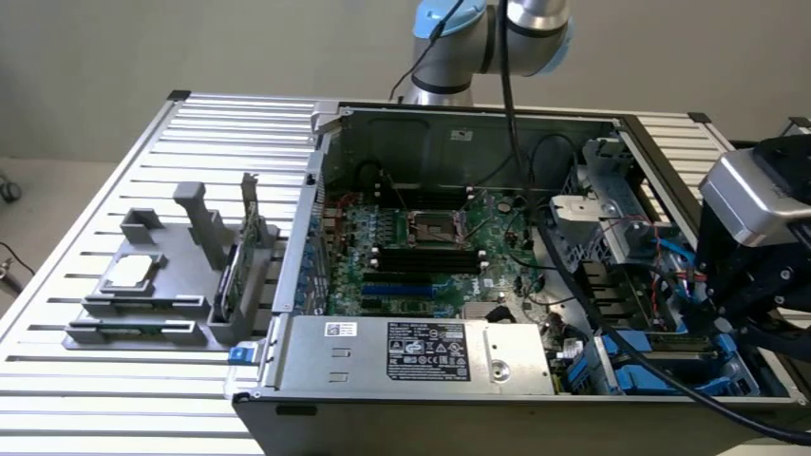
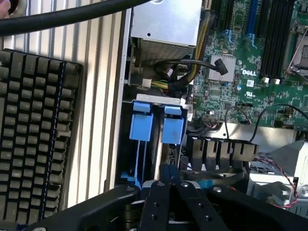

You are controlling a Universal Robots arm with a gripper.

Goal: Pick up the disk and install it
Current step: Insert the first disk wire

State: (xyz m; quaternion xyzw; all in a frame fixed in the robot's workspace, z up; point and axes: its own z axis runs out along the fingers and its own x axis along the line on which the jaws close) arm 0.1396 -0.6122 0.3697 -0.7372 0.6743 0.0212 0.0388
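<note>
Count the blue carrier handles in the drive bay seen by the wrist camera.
2: one handle nearer the keyboard, the other beside it toward the motherboard. The shut gripper covers the bay's near end, so more may be hidden.

Open computer case (image 1: 443, 142) beside grey tray (image 1: 152, 306)

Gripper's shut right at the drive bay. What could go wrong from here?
1. The shut gripper is close to two blue carriers standing side by side in the bay; a small sideways offset could put it on the wrong one or on the bay wall.
2. Loose black wires run right beside the bay and might snag.
3. The arm's thick black cable drapes across the open case and may catch on parts inside.
</note>
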